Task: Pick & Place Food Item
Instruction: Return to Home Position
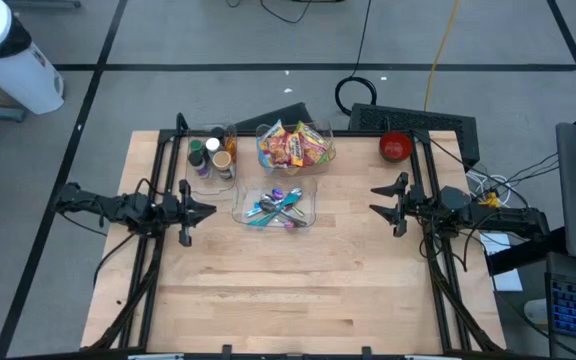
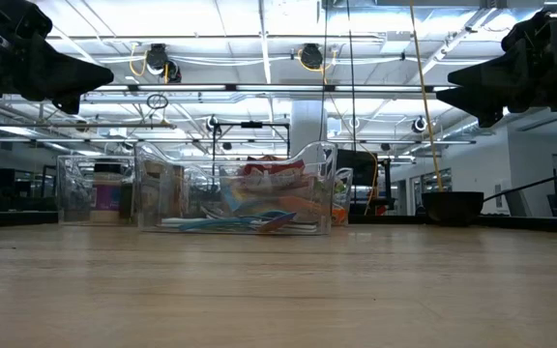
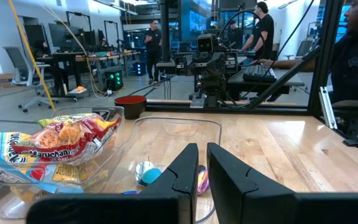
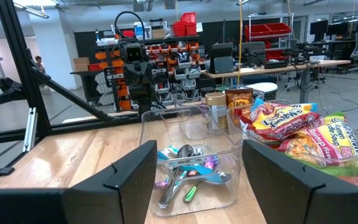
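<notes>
Both grippers hung well apart from the transparent bin [image 1: 240,203] at centre frame, high view. The left gripper [image 1: 208,210] was nearly clenched and empty; the right gripper [image 1: 373,199] was released. The spoons [image 1: 276,207] lay inside the bin. Risk judged slight: a low inward swing could clip its wall.

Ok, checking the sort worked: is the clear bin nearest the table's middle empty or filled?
Filled: several spoons lie inside the bin, as the high and right wrist views show.
</notes>
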